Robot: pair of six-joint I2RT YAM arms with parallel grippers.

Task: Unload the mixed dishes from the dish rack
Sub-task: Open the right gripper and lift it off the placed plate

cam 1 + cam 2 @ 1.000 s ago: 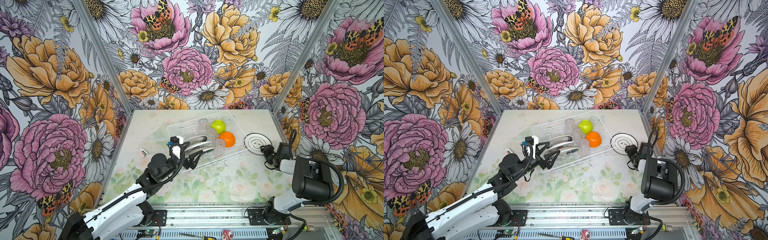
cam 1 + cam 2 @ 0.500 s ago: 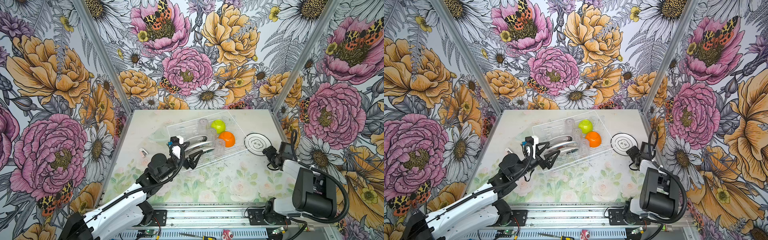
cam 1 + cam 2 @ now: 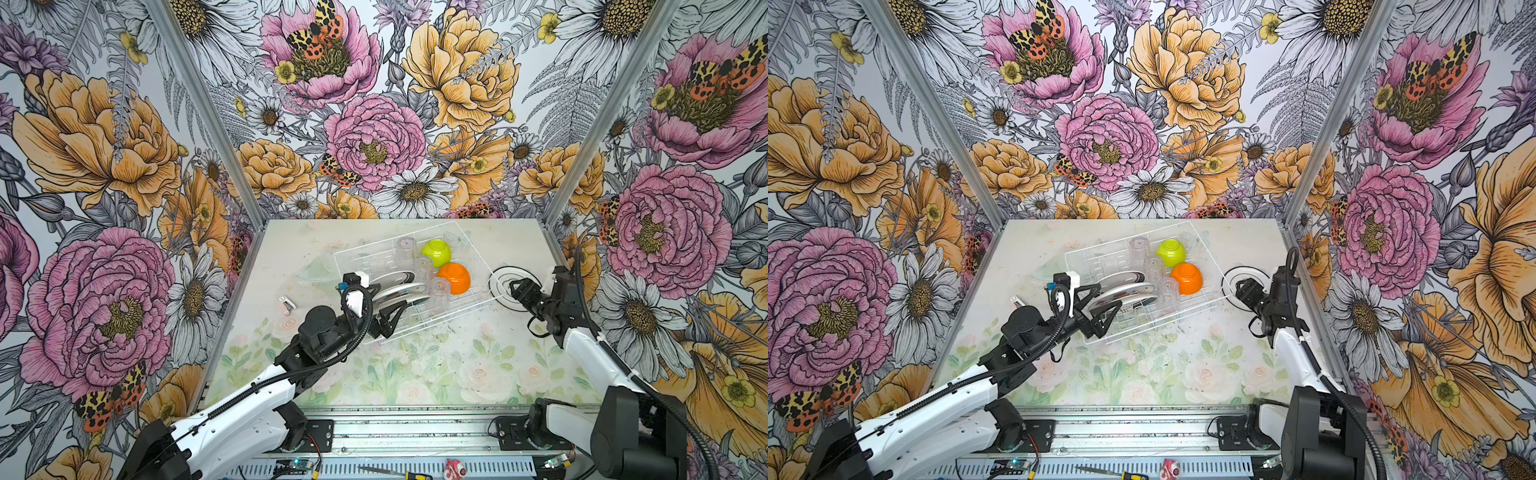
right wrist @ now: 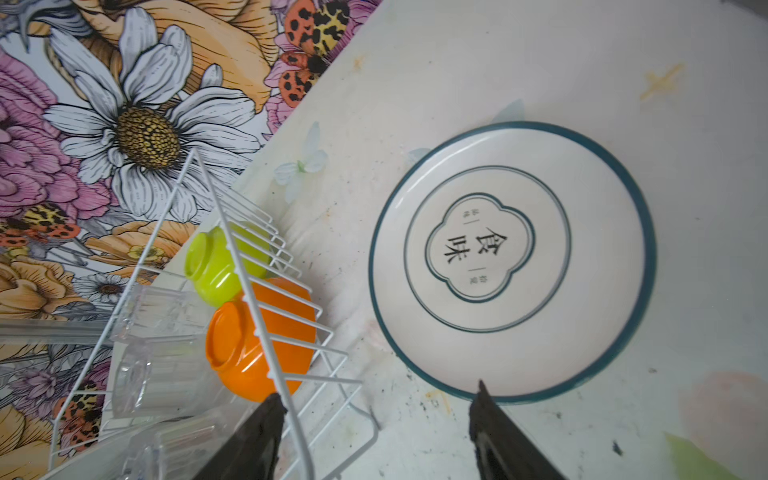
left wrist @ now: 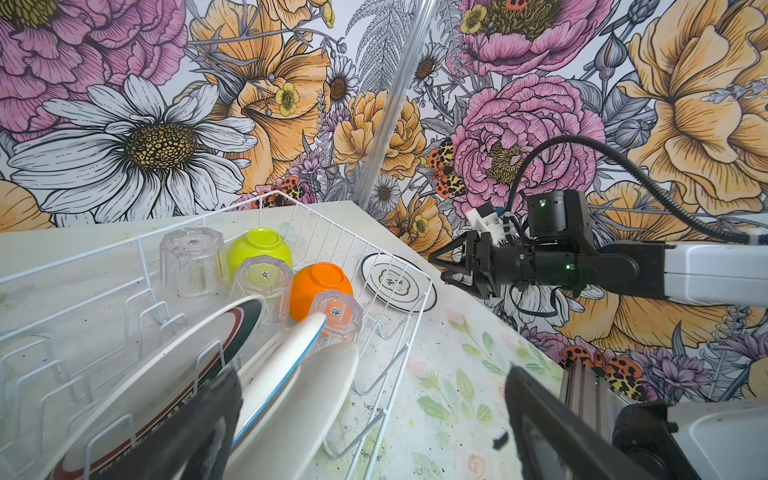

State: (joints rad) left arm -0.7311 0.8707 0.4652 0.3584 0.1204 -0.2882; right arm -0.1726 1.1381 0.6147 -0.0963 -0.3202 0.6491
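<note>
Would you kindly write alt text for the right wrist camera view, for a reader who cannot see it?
A white plate with a teal rim lies flat on the table, just beyond the open fingers of the right hand. Beside it, the white wire dish rack holds a lime-green bowl, an orange bowl and clear tumblers.

The flat-lying plate (image 4: 511, 262) bore the Chinese characters 食味 inside a cloud-shaped frame at its centre. Tiny characters flanking them were too small to read. Lettering on the upright plate's (image 5: 158, 374) dark band was blurred, unreadable.
</note>
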